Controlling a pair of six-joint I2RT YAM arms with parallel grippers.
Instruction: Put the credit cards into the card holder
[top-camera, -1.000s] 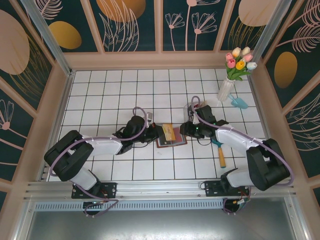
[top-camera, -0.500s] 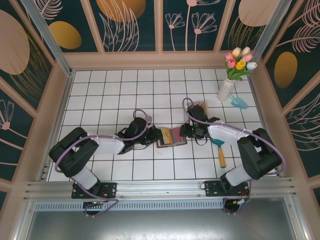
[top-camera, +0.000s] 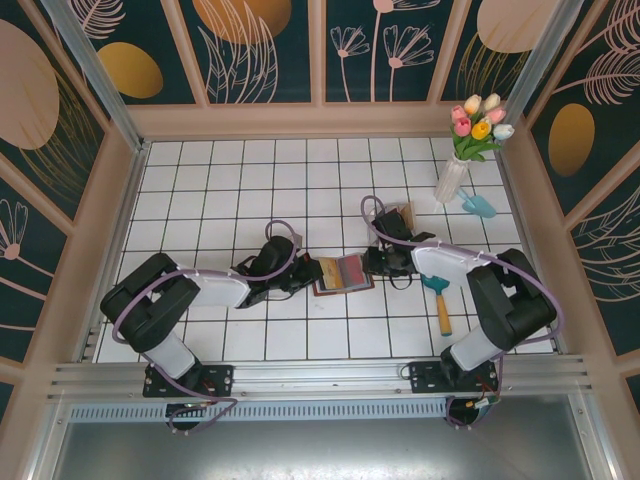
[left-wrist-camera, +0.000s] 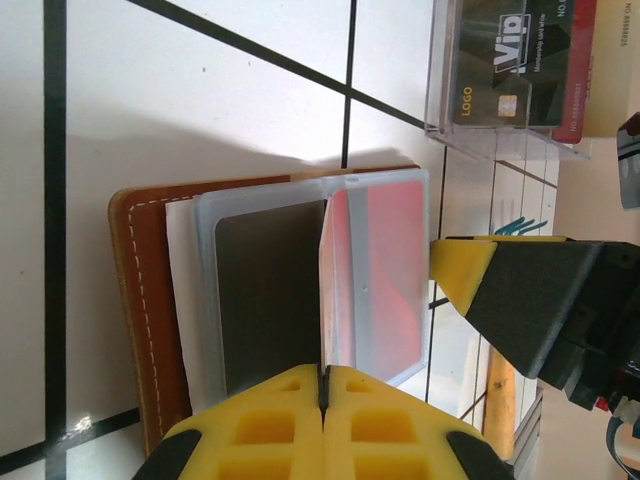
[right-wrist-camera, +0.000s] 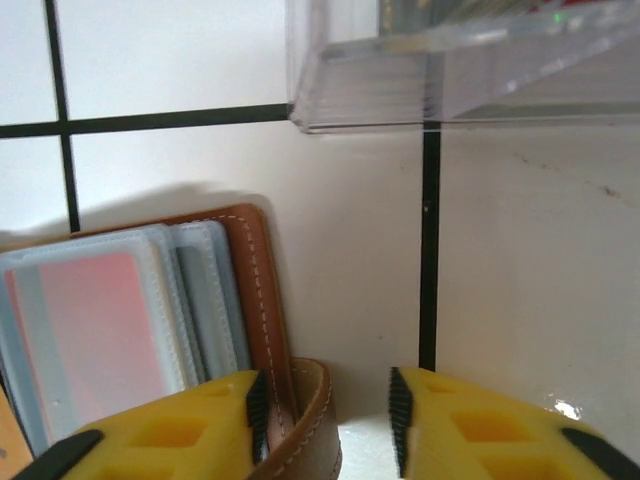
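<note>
The card holder (top-camera: 343, 272) lies open on the white-tiled desk (top-camera: 230, 190) between the two arms. It is a rectangle of brown leather-like material with pale stitching along its rounded edge (left-wrist-camera: 135, 300), and it holds a stack of cloudy, flexible plastic leaves.

The left gripper (left-wrist-camera: 322, 378) is closed on a gold card (left-wrist-camera: 323, 290), which stands edge-on between its yellow ribbed fingers. To one side of that card lies a dull grey pocket. On the other side one red card (left-wrist-camera: 385, 270) shows through a frosted pocket.

The right gripper (right-wrist-camera: 325, 395) has its jaws apart around the holder's curled leather rim (right-wrist-camera: 300, 420). The rim lies against one finger, with a gap before the other. From this wrist view the same card looks pinkish behind its film (right-wrist-camera: 95, 320).

Just beyond the holder stands a clear, hard-walled plastic tray (left-wrist-camera: 440, 90). Three cards can be counted in it: a glossy black one (left-wrist-camera: 495, 60) printed "Vip" and "LOGO", a red one (left-wrist-camera: 575, 70) behind it, and a gold one behind the red.
</note>
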